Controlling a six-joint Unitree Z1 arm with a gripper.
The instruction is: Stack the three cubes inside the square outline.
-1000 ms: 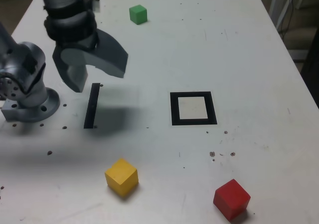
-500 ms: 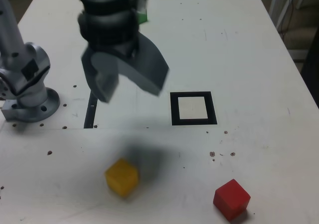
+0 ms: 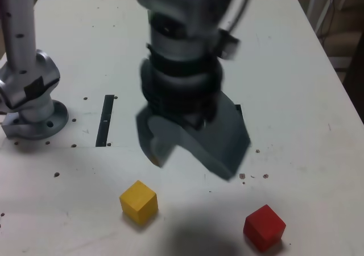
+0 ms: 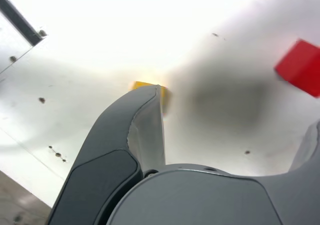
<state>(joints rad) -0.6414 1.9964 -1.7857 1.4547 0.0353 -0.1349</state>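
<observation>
My gripper (image 3: pixel 192 164) hangs open above the white table, between and behind the two near cubes, with nothing between its fingers. The yellow cube (image 3: pixel 138 201) sits toward the exterior view's left of it, and the red cube (image 3: pixel 264 227) toward the right, both near the front edge. In the wrist view, one grey finger (image 4: pixel 142 130) covers part of the yellow cube (image 4: pixel 146 86), while the red cube (image 4: pixel 300 67) shows only in part; my gripper (image 4: pixel 230 135) is open there too. The arm hides the green cube and nearly all of the square outline (image 3: pixel 239 110).
A thin black strip (image 3: pixel 105 120) lies on the table at the exterior view's left, also seen as the strip (image 4: pixel 20 20) in the wrist view. The arm's grey base (image 3: pixel 31 105) stands at the far left. Small dark specks dot the tabletop.
The gripper has swung from the back left, over the black strip, toward the front and the exterior view's right, and a little higher. It now covers the square outline and the green cube. The cubes have not moved.
</observation>
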